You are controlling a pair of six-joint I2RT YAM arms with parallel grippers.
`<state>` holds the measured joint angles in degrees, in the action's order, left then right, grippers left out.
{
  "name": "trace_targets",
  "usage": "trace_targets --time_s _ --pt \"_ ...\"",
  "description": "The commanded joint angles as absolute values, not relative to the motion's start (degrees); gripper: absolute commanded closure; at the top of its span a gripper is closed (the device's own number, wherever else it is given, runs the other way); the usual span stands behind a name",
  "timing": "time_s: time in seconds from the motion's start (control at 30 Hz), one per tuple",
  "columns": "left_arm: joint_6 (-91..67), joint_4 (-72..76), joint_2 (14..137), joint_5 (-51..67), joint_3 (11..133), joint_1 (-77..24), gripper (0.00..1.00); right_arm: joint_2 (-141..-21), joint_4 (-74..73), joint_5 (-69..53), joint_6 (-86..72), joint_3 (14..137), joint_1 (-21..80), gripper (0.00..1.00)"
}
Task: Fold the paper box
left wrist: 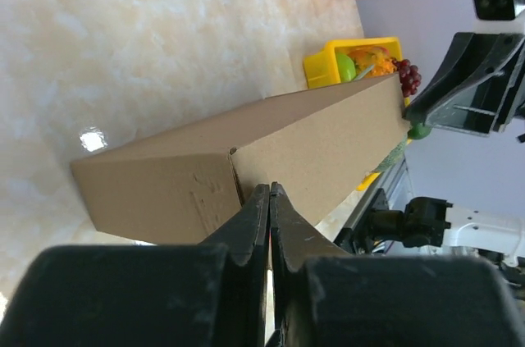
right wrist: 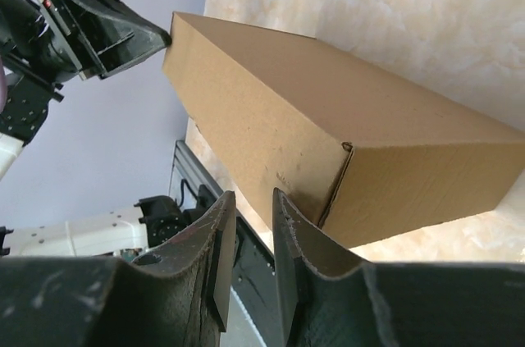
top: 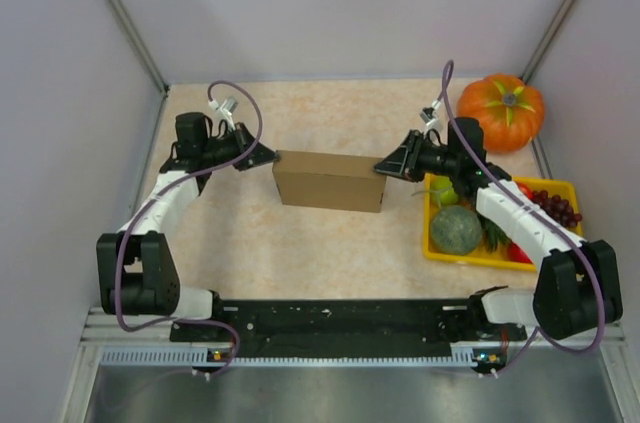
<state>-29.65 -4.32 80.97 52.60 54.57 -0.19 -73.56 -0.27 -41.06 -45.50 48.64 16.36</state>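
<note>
The paper box (top: 330,181) stands as a closed brown cardboard block in the middle of the table, long side across. My left gripper (top: 268,156) is at its left end with the jaws shut and nothing between them; in the left wrist view its tips (left wrist: 269,189) are right at the box (left wrist: 312,142). My right gripper (top: 380,168) is at the box's right end. In the right wrist view (right wrist: 253,195) its jaws stand a narrow gap apart with nothing between them, close to the box's near corner (right wrist: 328,125).
A yellow tray (top: 433,248) with a green melon (top: 456,229), grapes (top: 556,207) and other fruit stands at the right. An orange pumpkin (top: 503,111) sits at the back right. Grey walls close in on both sides and behind.
</note>
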Motion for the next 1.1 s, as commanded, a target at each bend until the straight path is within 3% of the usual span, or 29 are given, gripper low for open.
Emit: trace_targets --time_s 0.0,0.1,0.17,0.3,0.33,0.37,0.4,0.47,0.5,0.6,0.77,0.9,1.03,1.07 --pt "-23.30 -12.64 78.41 47.20 56.41 -0.44 0.93 -73.30 -5.96 -39.03 -41.58 55.19 16.00 0.75" --pt "-21.63 -16.87 76.21 46.93 61.77 -0.44 0.84 -72.60 -7.91 -37.88 -39.73 57.65 16.00 0.73" --pt "-21.01 -19.14 75.15 46.32 65.55 -0.44 0.72 -72.95 -10.09 -36.74 -37.37 58.70 16.00 0.72" --pt "-18.12 -25.02 72.70 42.82 71.80 0.95 0.55 -73.21 -19.30 -34.29 -32.44 61.86 16.00 0.63" --pt "-17.50 -25.92 72.08 41.06 73.29 1.14 0.49 -72.69 -20.99 -33.06 -31.21 62.31 16.00 0.60" --pt "-16.97 -26.54 71.29 37.04 73.47 1.23 0.19 -72.42 -22.40 -30.70 -28.85 62.66 16.00 0.57" --pt "-16.79 -26.63 69.37 33.96 72.26 1.40 0.15 -72.16 -24.24 -29.54 -27.87 63.28 16.00 0.43" --pt "-16.87 -25.76 67.42 29.55 69.97 1.76 0.09 -71.19 -27.06 -27.17 -25.85 63.46 16.00 0.33" --pt "-17.05 -25.49 66.46 29.79 67.87 2.37 0.09 -71.02 -27.33 -27.07 -25.49 63.37 16.00 0.23" --pt "-17.66 -25.40 67.58 32.94 64.62 2.99 0.14 -71.80 -27.42 -28.64 -25.31 62.84 16.08 0.13" --pt "-23.10 -14.11 71.45 43.76 58.37 3.52 0.25 -74.53 -23.75 -31.20 -27.15 62.14 15.91 0.12" --pt "-29.70 -5.72 76.46 51.31 54.94 3.43 0.31 -77.25 -18.91 -34.44 -27.24 59.60 16.00 0.29" --pt "-28.74 -4.05 77.08 52.30 53.09 2.29 0.28 -76.29 -12.05 -36.91 -28.39 55.11 15.91 0.38" --pt "-28.83 -3.78 76.99 51.95 52.65 1.76 0.29 -76.38 -11.87 -36.91 -27.95 54.67 16.00 0.46"
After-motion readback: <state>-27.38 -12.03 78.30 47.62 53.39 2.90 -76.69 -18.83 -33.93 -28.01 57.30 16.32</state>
